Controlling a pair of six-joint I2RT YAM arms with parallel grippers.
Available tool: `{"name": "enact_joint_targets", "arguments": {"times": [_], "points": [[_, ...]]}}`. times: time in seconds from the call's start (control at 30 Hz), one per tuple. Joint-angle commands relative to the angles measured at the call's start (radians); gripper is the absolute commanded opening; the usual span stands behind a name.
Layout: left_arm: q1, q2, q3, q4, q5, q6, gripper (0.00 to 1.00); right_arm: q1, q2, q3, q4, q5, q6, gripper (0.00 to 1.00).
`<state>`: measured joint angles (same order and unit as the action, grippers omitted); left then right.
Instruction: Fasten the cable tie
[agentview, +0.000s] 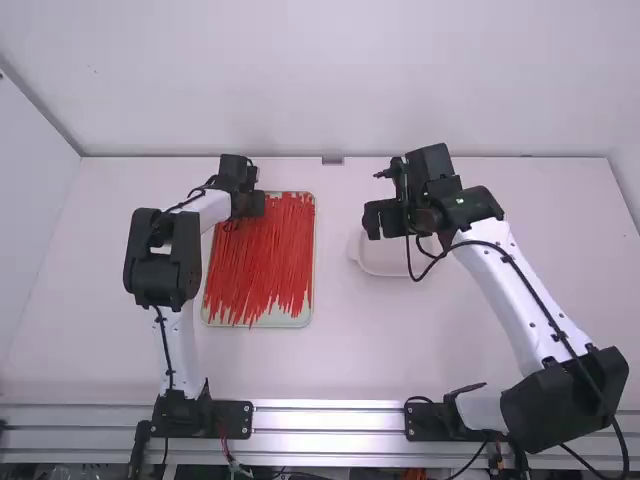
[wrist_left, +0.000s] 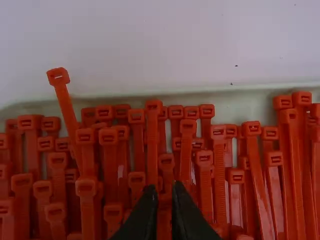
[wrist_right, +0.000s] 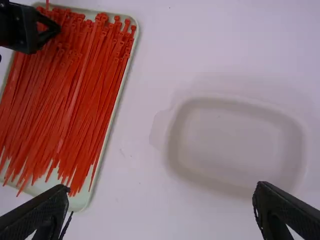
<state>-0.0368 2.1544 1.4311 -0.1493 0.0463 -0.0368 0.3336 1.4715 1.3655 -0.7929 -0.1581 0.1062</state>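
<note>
A pile of red cable ties (agentview: 262, 258) lies lengthwise in a pale tray (agentview: 258, 322) left of the table's middle. My left gripper (agentview: 240, 200) is down at the tray's far end. In the left wrist view its fingers (wrist_left: 149, 215) stand close together among the tie heads (wrist_left: 165, 165), with one red strap loose between them. One tie (wrist_left: 59, 80) sticks up over the tray's rim (wrist_left: 230, 107). My right gripper (agentview: 400, 222) hangs open above a white container (agentview: 378, 258), fingers wide apart (wrist_right: 160, 200). From the right wrist the ties (wrist_right: 60, 100) and the left gripper (wrist_right: 25, 27) show too.
The white container (wrist_right: 235, 145) is shallow, has nothing in it and sits just right of the tray (wrist_right: 107, 145). White walls close the table at the back and left. Bare table lies to the right and in front.
</note>
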Motion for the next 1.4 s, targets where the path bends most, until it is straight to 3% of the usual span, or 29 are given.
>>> {"name": "enact_joint_targets", "arguments": {"times": [0.0,0.37,0.77,1.0,1.37], "points": [[-0.004,0.021,-0.019,-0.004,-0.010,0.008,0.14,0.002,0.011,-0.006,0.000,-0.006,0.010,0.98],[-0.003,0.034,-0.019,0.000,-0.006,0.008,0.17,0.002,0.011,-0.006,0.000,-0.006,0.010,0.98],[-0.003,0.040,0.007,-0.018,-0.014,0.004,0.02,0.002,0.011,-0.006,0.000,-0.006,0.025,0.98],[-0.003,0.034,0.150,-0.141,-0.014,0.005,0.01,0.002,0.011,-0.006,0.000,-0.006,0.024,0.98],[-0.003,-0.036,0.503,-0.491,-0.014,0.000,0.02,0.002,0.011,-0.006,0.000,-0.006,0.024,0.98]]}}
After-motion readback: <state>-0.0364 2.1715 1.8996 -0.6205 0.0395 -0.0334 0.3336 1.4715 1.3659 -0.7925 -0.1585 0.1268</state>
